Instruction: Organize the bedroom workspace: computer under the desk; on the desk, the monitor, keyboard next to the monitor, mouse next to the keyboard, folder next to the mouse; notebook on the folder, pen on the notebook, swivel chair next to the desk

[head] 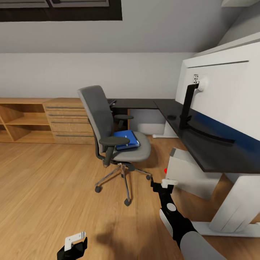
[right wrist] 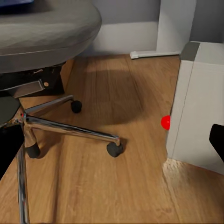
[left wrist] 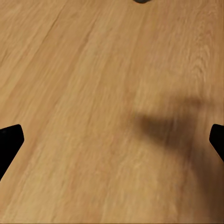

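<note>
One blue folder (head: 126, 139) lies on the swivel chair (head: 108, 126); no legible writing.

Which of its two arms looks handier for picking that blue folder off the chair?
The right, probably. The right gripper is stretched forward near the swivel chair, where the folder lies on the seat. The left gripper hangs low and farther back over bare floor.

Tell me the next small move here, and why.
Probably roll closer to the swivel chair. The folder lies on its seat, and both the left gripper and right gripper hang low over the floor, open and short of it.
</note>
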Motion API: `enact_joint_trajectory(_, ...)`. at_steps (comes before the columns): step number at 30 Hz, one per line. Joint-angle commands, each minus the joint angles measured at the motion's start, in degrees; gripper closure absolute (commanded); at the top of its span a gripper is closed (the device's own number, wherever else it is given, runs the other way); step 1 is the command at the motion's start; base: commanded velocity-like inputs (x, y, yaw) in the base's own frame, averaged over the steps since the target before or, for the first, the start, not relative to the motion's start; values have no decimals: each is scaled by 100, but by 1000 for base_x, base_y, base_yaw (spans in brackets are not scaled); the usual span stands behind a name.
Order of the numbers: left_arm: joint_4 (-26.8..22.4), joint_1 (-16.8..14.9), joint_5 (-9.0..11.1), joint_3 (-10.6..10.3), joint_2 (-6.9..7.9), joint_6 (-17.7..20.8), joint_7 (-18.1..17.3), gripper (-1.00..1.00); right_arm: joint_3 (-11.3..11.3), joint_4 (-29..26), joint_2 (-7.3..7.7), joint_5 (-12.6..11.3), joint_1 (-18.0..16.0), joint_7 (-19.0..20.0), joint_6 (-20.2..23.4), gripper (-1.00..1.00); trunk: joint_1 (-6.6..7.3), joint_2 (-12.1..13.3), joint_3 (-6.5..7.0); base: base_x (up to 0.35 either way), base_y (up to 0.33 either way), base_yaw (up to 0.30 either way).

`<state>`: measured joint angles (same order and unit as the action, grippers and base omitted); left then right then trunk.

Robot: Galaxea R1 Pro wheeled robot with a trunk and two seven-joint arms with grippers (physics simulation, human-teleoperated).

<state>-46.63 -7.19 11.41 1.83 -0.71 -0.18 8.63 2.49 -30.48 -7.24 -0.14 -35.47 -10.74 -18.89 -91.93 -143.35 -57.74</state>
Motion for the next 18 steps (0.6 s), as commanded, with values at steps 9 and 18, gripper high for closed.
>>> enact_joint_trajectory(9, -15, -1, 61, 1, -15, -7, 1, -100, 10, -26, -4, -246, -4, -48, 14, -100, 0, -2, -5, 42, 0, 0)
enact_joint_trajectory(18, -21, -1, 63, 7, -26, -9, -2, -100, 19, -56, -4, -547, -4, -42, 10, -100, 18, 7, 150, 1, 0, 0)
